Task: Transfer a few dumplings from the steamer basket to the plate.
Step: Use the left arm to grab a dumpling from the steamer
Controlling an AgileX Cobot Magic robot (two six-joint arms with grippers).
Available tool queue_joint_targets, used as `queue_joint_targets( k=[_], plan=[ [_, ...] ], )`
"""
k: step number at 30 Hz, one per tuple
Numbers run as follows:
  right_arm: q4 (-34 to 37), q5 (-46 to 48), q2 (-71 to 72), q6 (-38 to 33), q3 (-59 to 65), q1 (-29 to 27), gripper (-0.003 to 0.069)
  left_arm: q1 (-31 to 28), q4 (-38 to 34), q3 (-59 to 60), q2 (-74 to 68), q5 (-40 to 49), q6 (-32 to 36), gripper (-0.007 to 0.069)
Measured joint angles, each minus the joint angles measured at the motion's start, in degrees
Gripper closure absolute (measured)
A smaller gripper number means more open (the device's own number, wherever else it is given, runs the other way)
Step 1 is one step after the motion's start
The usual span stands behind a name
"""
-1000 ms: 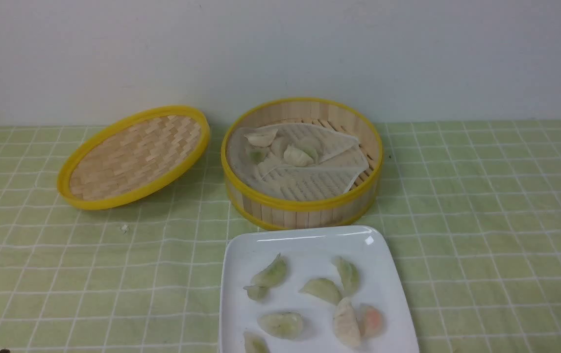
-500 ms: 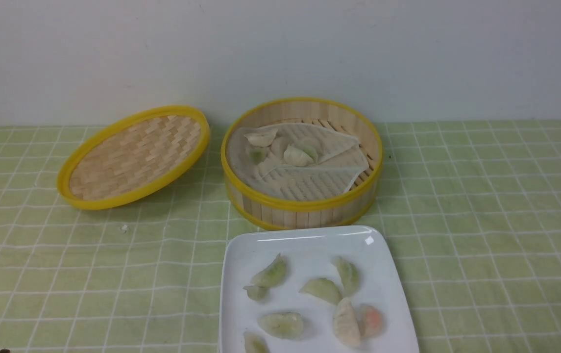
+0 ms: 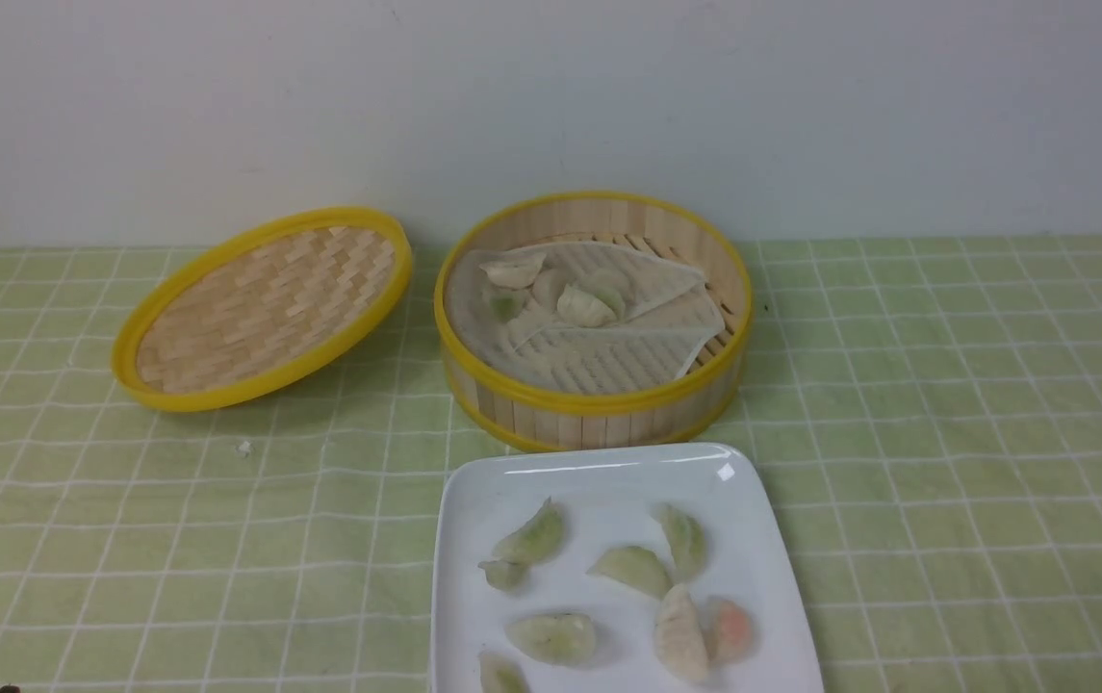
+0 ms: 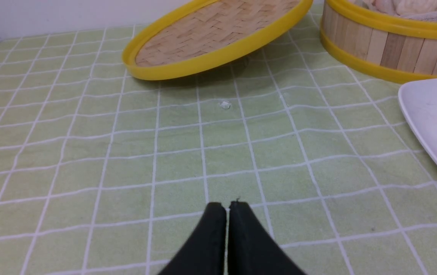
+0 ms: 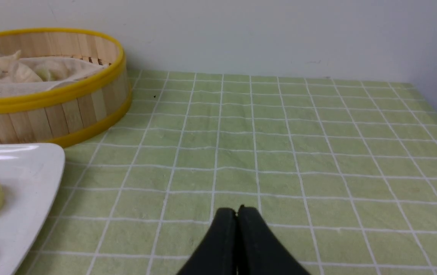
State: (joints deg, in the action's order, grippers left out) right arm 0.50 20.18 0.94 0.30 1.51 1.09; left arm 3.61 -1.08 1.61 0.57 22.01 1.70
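Note:
The bamboo steamer basket (image 3: 599, 409) stands at the back middle, and several pale dumplings (image 3: 584, 305) lie on its whitish cloth. In front of it the white plate (image 3: 608, 476) carries several dumplings (image 3: 629, 568), green-tinted and one pink-orange (image 3: 731, 630). Both arms are almost out of the front view. My left gripper (image 4: 227, 208) is shut and empty over bare cloth, left of the plate (image 4: 432, 114) and short of the basket (image 4: 378, 49). Right of the plate (image 5: 23, 183) and basket (image 5: 50, 114), my right gripper (image 5: 236, 212) is shut and empty too.
The shallow woven lid (image 3: 267, 308) with its yellow rim leans tilted left of the basket. A small white crumb (image 3: 243, 448) lies on the green checked tablecloth (image 3: 945, 433) in front of the lid. A pale wall rises behind the table.

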Motion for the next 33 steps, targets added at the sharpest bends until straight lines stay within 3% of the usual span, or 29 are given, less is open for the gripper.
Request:
queue_joint_targets(
  k=[11, 33],
  plan=[
    [14.8, -11.2, 0.0, 0.0, 0.2, 0.0, 0.0673, 0.0, 0.0, 0.0, 0.0, 0.0, 0.0, 0.0631],
    [15.6, -11.5, 0.0, -0.3, 0.2, 0.0, 0.0673, 0.0, 0.0, 0.0, 0.0, 0.0, 0.0, 0.0631]
  ],
)
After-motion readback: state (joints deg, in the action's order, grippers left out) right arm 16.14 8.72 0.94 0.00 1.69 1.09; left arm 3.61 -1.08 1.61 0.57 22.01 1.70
